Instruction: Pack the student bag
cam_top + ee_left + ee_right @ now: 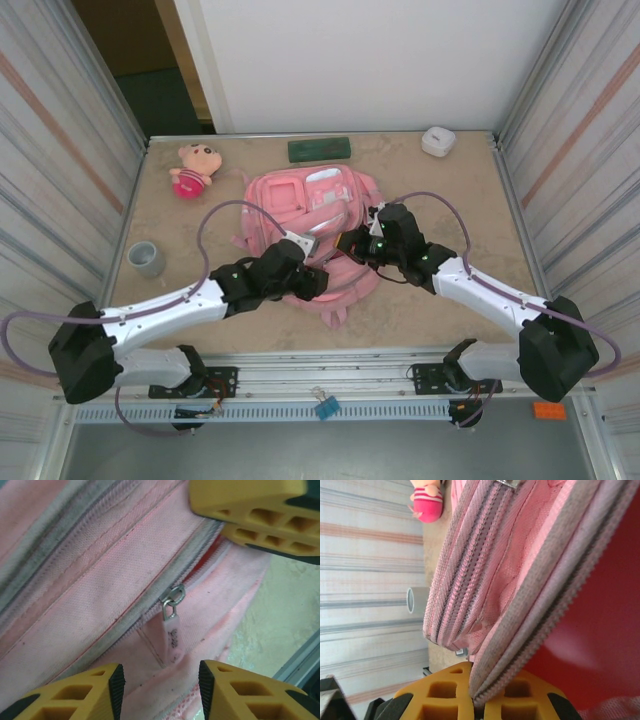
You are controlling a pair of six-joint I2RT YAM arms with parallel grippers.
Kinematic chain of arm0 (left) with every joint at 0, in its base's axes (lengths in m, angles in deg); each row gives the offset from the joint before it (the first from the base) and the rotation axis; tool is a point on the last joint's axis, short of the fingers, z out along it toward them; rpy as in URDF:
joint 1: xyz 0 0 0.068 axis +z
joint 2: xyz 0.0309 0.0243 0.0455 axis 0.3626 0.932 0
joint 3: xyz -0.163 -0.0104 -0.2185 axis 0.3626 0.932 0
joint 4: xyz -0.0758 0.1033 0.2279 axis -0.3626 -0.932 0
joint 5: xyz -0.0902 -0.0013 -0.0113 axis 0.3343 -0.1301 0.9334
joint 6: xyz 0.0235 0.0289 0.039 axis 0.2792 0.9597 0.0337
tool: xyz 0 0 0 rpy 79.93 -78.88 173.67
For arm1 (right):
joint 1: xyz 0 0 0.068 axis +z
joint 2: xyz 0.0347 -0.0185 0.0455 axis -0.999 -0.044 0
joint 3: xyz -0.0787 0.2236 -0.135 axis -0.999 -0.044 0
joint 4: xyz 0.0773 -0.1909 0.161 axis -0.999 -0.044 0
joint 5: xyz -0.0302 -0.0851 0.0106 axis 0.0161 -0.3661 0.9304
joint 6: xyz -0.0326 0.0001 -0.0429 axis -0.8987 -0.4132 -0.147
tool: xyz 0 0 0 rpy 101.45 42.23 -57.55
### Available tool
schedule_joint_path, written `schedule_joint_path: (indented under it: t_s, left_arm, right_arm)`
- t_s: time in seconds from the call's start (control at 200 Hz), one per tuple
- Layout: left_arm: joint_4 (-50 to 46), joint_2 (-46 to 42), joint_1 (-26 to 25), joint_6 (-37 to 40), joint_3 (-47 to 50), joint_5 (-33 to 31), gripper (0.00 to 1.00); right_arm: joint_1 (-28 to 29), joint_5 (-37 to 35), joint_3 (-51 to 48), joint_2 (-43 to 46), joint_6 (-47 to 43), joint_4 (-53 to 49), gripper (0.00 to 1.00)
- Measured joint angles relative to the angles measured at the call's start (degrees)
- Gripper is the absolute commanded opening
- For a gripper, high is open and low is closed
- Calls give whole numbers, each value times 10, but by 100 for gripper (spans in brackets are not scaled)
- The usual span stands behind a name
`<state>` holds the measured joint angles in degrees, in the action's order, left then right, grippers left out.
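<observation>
The left gripper (161, 680) has its yellow fingers spread wide, one on either side of a small metal zipper pull (171, 625) whose pink tab hangs down into the gap; neither finger looks to be touching it; the right gripper (479, 692) has its fingers pressed together on the grey-toothed zip edge of the student bag (310, 205), holding that lip up so the red lining (590, 630) inside shows; from the left wrist the right fingers (250, 502) sit just beyond the slider, along the same line of zip

Outward from both, the bag lies flat in the middle of the table (450, 200), front pockets up, with the two arms meeting over its near half; a plush doll (192, 170) lies near its far left corner, a grey cup (146, 259) stands well to its left, and a green case (320, 149) lies at the far edge

The likely step is closing on the tab; the tab is small and limp, so the fingers may shut on fabric instead, or nip it so shallowly that it slips out under a pull; if the right grip gives, the bag would slide or bunch and the slider could jam on cloth; the two grippers are close, so a careless pull risks a knock
</observation>
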<state>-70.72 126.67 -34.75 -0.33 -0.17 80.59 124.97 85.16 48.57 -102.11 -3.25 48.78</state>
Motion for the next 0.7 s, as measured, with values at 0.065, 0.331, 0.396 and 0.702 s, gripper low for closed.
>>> schedule_joint_path:
  t_s: [0.065, 0.331, 0.396, 0.702]
  left_arm:
    - [1, 10, 0, -2, -1, -1, 46]
    - [13, 40, 0, -10, -11, -6, 34]
    - [16, 49, 0, -12, -15, -6, 25]
    - [21, 43, 3, 0, -21, -3, 0]
  right_arm:
    - [0, 0, 1, 0, 0, 0, 0]
    - [0, -2, 3, 0, -3, 0, 0]
    - [0, -2, 3, 0, -4, -1, 0]
    - [-27, 20, 3, 22, -28, -40, 0]
